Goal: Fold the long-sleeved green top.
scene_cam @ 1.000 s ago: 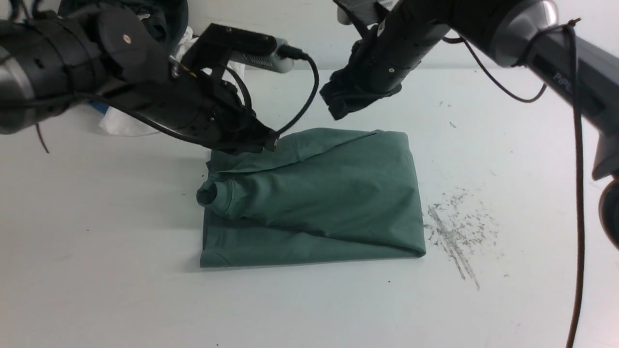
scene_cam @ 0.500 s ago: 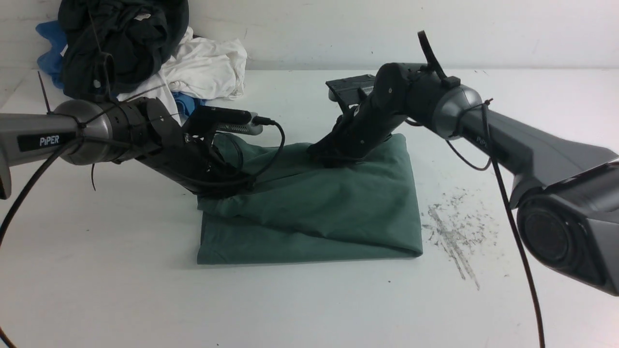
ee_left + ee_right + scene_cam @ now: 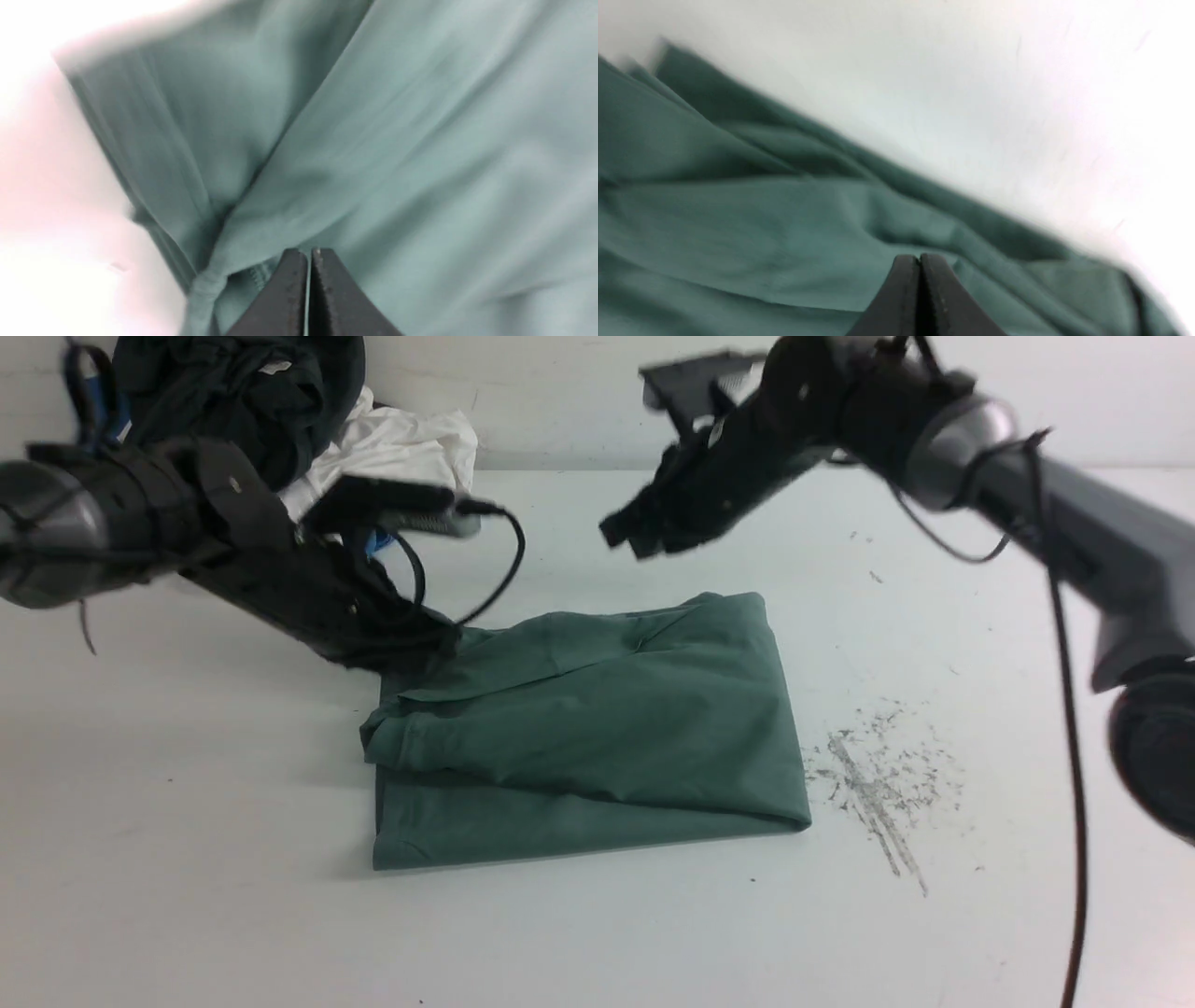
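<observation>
Altogether one green long-sleeved top (image 3: 588,728) lies folded into a rough rectangle near the middle of the white table (image 3: 187,896), with a rolled fold running along its upper layer and a flatter layer showing beneath at the near edge. Two arms are over it. At the top's far left corner, the left gripper (image 3: 425,649) is low against the cloth; in the left wrist view its two fingers (image 3: 285,298) are pressed together with the green fabric right beside their tips, and no cloth is pinched between them. Above the far edge, the right gripper (image 3: 630,532) hangs clear of the garment, its two fingers (image 3: 901,298) closed against each other on nothing. One heap of other clothes sits at the table's far left corner: a black garment (image 3: 233,392), a white garment (image 3: 401,443) and a blue garment (image 3: 373,537) partly hidden behind the left arm. One patch of grey scuff marks (image 3: 878,784) lies on the table just right of the top.
</observation>
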`<control>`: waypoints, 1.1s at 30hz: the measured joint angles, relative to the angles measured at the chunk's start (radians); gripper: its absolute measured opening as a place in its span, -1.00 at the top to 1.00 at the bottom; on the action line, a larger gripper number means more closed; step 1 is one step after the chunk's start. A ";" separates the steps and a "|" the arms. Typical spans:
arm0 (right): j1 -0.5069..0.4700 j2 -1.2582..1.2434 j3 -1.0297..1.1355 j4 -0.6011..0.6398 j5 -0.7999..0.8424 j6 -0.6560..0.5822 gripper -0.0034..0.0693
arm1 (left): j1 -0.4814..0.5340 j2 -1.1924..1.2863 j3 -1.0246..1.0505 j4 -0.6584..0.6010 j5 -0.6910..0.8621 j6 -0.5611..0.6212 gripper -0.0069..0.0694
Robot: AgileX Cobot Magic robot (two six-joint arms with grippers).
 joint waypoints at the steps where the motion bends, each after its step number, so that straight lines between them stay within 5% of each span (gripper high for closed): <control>1: -0.001 -0.044 -0.002 -0.002 0.011 -0.011 0.95 | 0.000 -0.058 0.000 0.011 0.013 0.000 0.83; 11: -0.062 -0.394 -0.004 -0.007 0.242 -0.025 0.95 | 0.000 -0.558 0.027 0.247 0.259 -0.119 0.83; 21: -0.067 -0.771 0.190 0.020 0.272 -0.025 0.95 | 0.000 -1.031 0.399 0.414 0.290 -0.275 0.83; 33: -0.067 -1.354 0.971 0.071 -0.198 -0.076 0.95 | 0.000 -1.463 0.764 0.402 0.245 -0.286 0.83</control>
